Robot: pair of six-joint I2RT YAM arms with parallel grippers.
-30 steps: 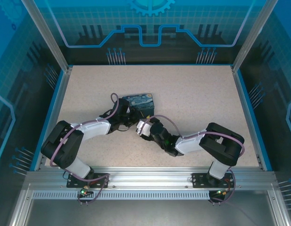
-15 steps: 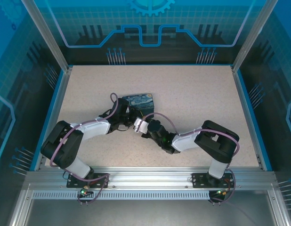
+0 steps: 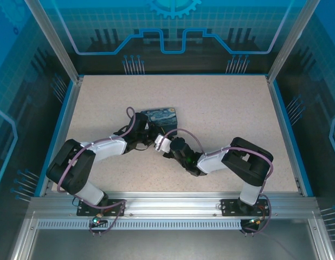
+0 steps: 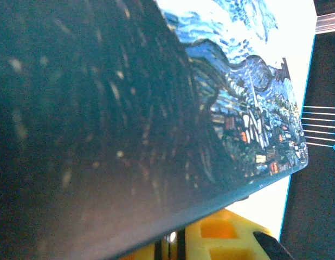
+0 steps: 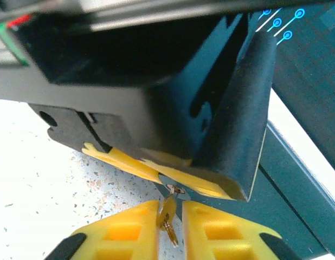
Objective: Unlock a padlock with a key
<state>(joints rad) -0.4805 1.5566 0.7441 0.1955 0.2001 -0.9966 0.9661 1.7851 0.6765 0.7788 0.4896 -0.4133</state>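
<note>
At right wrist, key point(image 5: 168, 216) in right gripper point(image 5: 171, 208), at left, painted box point(image 4: 238, 108)

1. The painted box point(image 3: 163, 115) sat on the table point(image 3: 227, 108), at 11 o'clock from centre.
2. The left gripper point(image 3: 150, 131) lay at the box's 7 o'clock, the right gripper point(image 3: 156, 142) at 6.
3. The key point(image 5: 168, 214) stood between the right gripper's fingers.

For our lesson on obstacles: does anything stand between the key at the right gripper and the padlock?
Nothing visible does. The key sits between the right gripper's fingers, its tip already in the apparent padlock, a small glint at the left gripper's yellow tips.
</note>
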